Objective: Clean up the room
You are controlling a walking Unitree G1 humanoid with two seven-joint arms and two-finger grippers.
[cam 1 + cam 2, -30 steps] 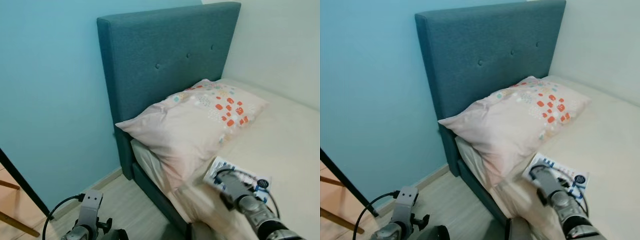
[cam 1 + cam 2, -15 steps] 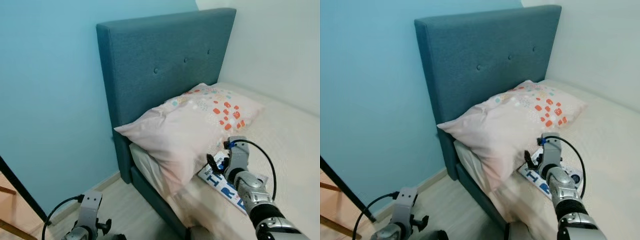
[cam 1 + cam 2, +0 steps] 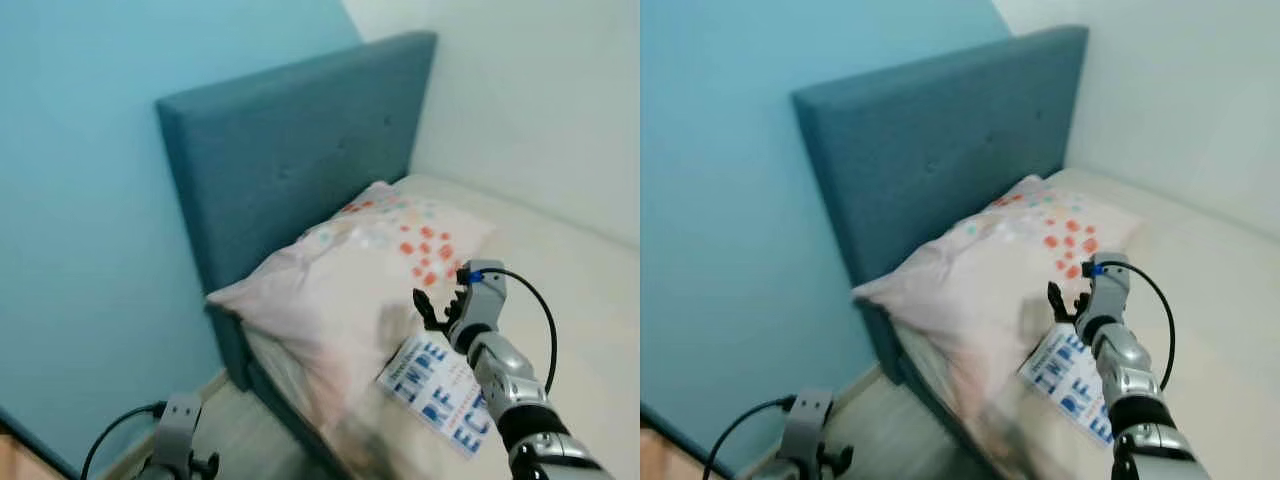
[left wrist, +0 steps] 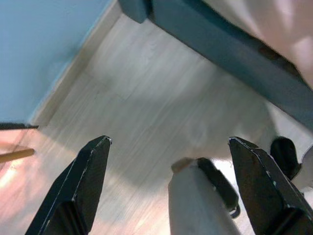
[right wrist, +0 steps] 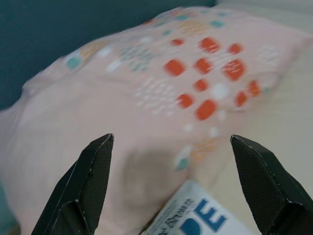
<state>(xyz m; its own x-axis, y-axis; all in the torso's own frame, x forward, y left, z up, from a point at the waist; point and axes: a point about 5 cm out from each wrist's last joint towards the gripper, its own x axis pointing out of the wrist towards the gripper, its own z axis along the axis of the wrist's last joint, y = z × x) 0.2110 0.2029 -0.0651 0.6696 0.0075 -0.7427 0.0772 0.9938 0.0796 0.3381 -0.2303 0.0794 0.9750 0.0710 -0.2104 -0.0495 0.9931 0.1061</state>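
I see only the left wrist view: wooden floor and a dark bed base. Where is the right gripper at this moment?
Observer: The right gripper hovers over the bed, beside the pink pillow, fingers open.
Operator: Is something lying near it?
Observer: Yes, a white booklet with blue letters lies on the mattress, just under the arm.
Operator: Does the gripper touch the booklet?
Observer: No; the right wrist view shows only the booklet's corner between the open fingers.
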